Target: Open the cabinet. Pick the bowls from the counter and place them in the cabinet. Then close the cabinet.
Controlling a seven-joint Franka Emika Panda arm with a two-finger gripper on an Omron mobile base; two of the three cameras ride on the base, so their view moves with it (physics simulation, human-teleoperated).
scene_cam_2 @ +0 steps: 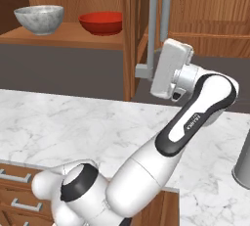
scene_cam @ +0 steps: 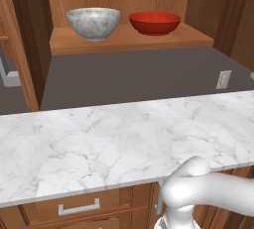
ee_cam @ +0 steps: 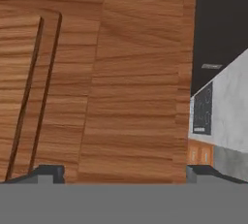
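The cabinet [scene_cam: 124,39] stands open, with its wooden shelf showing. On that shelf sit the bowls: the grey-white marble one [scene_cam: 93,23] [scene_cam_2: 40,18] on the left and the glossy red one [scene_cam: 155,23] [scene_cam_2: 101,23] right beside it. The cabinet's right door [scene_cam_2: 129,34] is swung out, its grey bar handle [scene_cam_2: 152,24] on the outer side. My white hand [scene_cam_2: 171,68] hovers just right of that handle. My gripper [ee_cam: 126,174] is open, with a panelled wooden face [ee_cam: 97,82] close in front and nothing between the fingers.
The white marble counter [scene_cam: 114,143] runs across the front, with drawers [scene_cam: 79,207] under it. A grey cylinder [scene_cam_2: 242,164] stands at the counter's right end. The left door [scene_cam: 22,44] hangs open. A wall outlet [scene_cam: 224,79] sits on the grey backsplash.
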